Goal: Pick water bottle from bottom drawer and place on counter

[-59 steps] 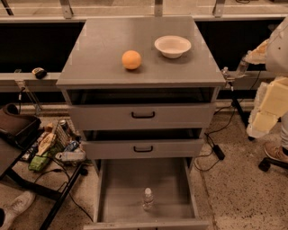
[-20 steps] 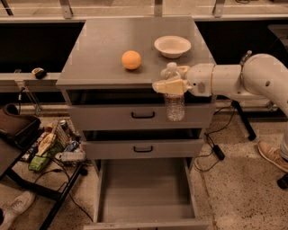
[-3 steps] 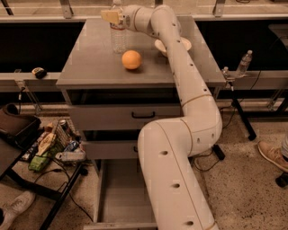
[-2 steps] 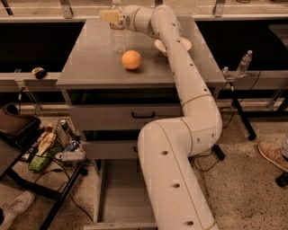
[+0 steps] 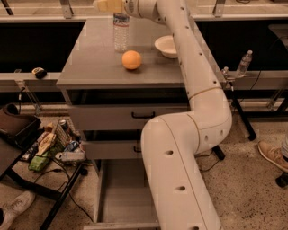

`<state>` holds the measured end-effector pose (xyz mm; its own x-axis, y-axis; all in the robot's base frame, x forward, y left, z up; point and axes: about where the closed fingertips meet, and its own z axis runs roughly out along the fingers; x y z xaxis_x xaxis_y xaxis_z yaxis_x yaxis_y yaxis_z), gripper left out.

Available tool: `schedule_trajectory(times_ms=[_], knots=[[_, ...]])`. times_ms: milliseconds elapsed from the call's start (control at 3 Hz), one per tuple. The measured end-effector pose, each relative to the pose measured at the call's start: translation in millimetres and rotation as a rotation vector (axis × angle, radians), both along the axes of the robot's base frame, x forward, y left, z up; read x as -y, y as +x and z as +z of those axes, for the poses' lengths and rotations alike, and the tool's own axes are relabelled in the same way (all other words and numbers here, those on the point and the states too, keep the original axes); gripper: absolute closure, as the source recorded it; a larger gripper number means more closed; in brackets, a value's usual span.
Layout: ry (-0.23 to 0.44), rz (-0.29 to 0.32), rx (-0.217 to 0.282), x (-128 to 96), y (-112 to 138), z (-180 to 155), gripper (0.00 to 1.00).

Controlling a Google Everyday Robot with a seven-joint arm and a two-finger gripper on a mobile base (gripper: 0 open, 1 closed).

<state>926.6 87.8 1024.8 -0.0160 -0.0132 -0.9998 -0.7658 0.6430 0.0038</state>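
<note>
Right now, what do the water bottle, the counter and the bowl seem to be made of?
The water bottle: clear, ribbed, likely thin plastic; the counter shows through it. Counter: matte grey, perhaps laminate or painted metal; no glare. Bowl: white, smooth, ceramic or plastic. The gripper is by the bottle's cap.

A clear, ribbed water bottle (image 5: 120, 33), an orange ball (image 5: 132, 59) and a white bowl (image 5: 164, 46) are shown on a plain grey counter (image 5: 92, 60); a cream-coloured gripper (image 5: 109, 5) is seen just above the bottle.
</note>
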Motion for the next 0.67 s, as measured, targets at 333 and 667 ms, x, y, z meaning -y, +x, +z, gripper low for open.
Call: schedule_trajectory(times_ms=[333, 667], knots=[[-0.068, 0.000, 0.026, 20.2, -26.4, 41.3, 0.00], [-0.138, -0.046, -0.003, 63.6, -49.1, 67.6, 0.00]])
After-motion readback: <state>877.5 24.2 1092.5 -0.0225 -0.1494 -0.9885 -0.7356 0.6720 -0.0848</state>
